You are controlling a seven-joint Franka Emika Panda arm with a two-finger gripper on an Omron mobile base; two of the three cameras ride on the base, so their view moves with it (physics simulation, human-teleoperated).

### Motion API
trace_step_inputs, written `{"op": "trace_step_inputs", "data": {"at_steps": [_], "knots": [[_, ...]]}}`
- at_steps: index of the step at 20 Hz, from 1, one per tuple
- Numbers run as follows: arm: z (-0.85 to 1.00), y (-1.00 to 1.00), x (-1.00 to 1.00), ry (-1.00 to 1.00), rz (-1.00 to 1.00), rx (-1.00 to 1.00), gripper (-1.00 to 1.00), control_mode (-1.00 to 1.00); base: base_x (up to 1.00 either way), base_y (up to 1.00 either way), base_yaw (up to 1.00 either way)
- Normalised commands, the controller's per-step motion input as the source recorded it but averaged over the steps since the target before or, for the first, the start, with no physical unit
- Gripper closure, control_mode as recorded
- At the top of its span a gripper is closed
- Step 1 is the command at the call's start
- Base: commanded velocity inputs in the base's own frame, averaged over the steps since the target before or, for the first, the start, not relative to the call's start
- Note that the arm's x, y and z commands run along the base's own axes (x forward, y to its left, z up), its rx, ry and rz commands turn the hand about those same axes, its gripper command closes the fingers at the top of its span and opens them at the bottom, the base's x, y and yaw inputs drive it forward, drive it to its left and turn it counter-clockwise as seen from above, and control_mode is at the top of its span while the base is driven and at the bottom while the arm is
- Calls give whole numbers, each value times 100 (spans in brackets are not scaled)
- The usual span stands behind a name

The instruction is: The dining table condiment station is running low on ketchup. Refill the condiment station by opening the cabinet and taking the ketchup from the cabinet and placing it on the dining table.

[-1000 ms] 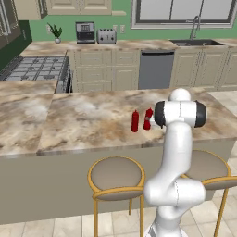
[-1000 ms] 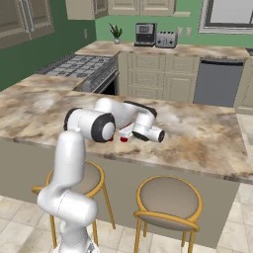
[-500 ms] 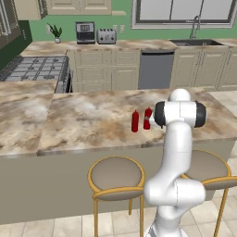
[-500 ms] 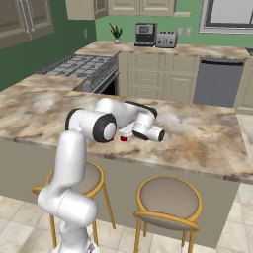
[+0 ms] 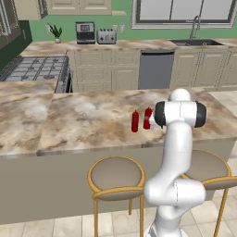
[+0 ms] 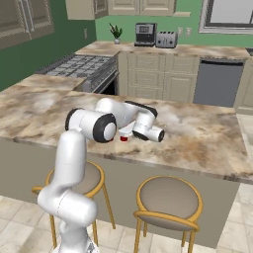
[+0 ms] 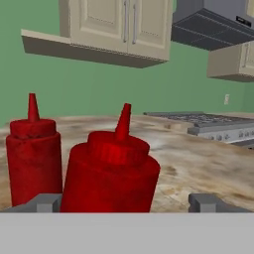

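Standing ketchup (image 7: 111,171) (upright), between open gripper (image 7: 126,202) fingertips

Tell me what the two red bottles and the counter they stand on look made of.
The ketchup bottles: soft-looking glossy red plastic, with faint sheen and tapered nozzles. The dining table: polished stone, likely marble, judging by beige-brown veining; its front panel is plain matte beige.

This is a home kitchen, with a gas stove (image 5: 34,69), a toaster (image 5: 106,35), a sink tap (image 5: 196,27), beige cupboards (image 5: 109,69) and round stools (image 5: 115,176).
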Motion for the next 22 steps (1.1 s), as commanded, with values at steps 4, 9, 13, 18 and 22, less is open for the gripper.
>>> {"op": "trace_step_inputs", "data": {"at_steps": [4, 9, 13, 18, 22], "knots": [[0, 0, -3, -2, 0, 0, -100, -100, 0, 0, 0], [0, 0, -14, -1, 0, 0, -100, -100, 0, 0, 0], [0, 0, -13, -2, 0, 0, -100, -100, 0, 0, 0], [0, 0, -7, -5, 0, -1, -100, -100, 0, 0, 0], [0, 0, 0, -1, 0, 0, -100, -100, 0, 0, 0]]}}
